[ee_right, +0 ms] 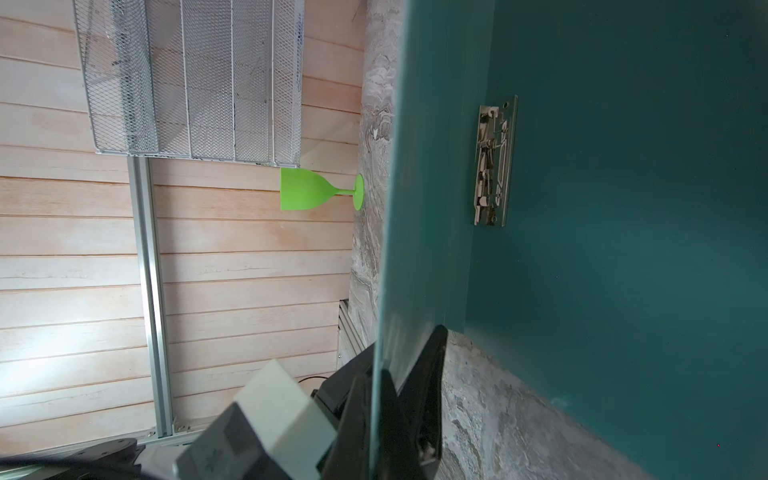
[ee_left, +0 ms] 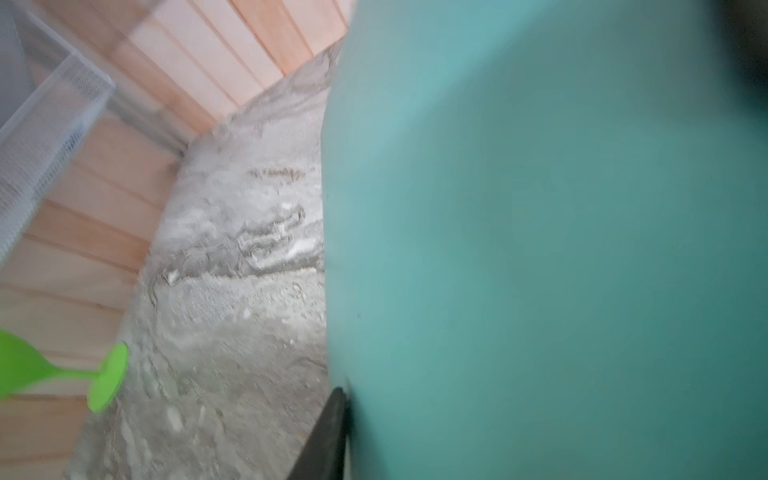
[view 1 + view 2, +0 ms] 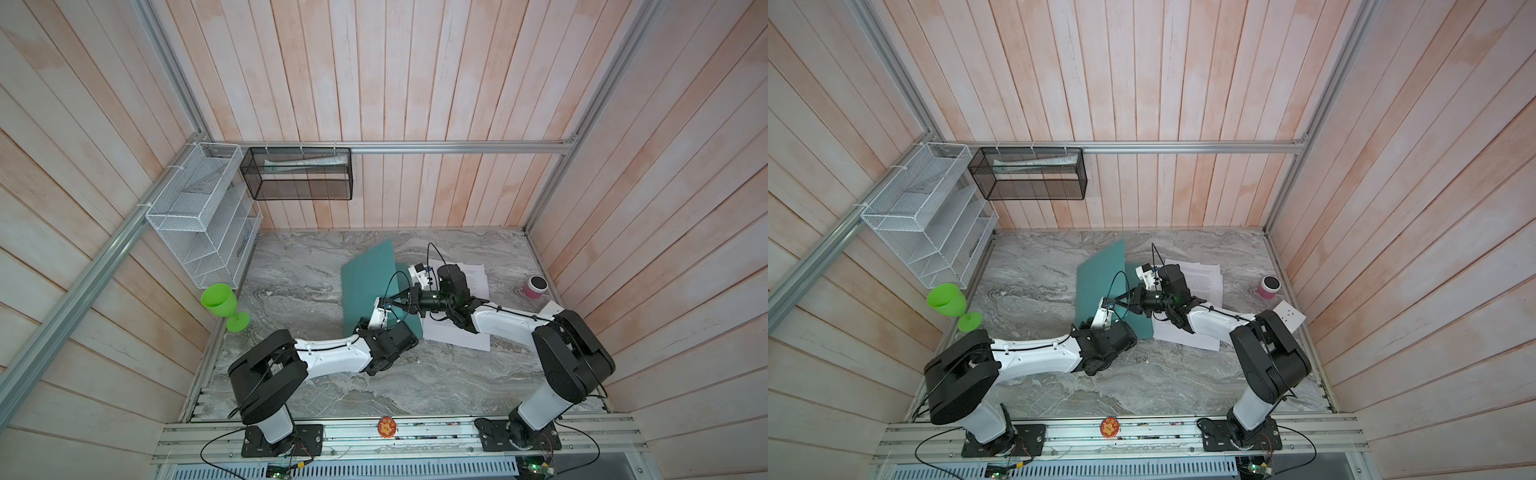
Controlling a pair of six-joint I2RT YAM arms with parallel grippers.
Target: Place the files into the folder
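Currently the folder (image 3: 368, 278) lies open on the bench (image 3: 299, 374), cover lifted, metal clip (image 1: 494, 162) exposed. The right fingers (image 1: 428, 374) pinch the cover's edge. The left fingers (image 2: 328, 432) sit against the cover; grip cannot be told. The files (image 3: 473, 274) lie flat just beside the folder.

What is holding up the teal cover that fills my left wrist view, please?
Observer: The right hand pinches the raised front cover of the folder at its edge.
Operator: Thank you. Where are the files?
Observer: The files lie flat on the table, right of the folder in both top views and partly under the right arm.
Operator: Is anything clipped inside yet?
Observer: No. The right wrist view shows the metal clip on a bare inner panel.
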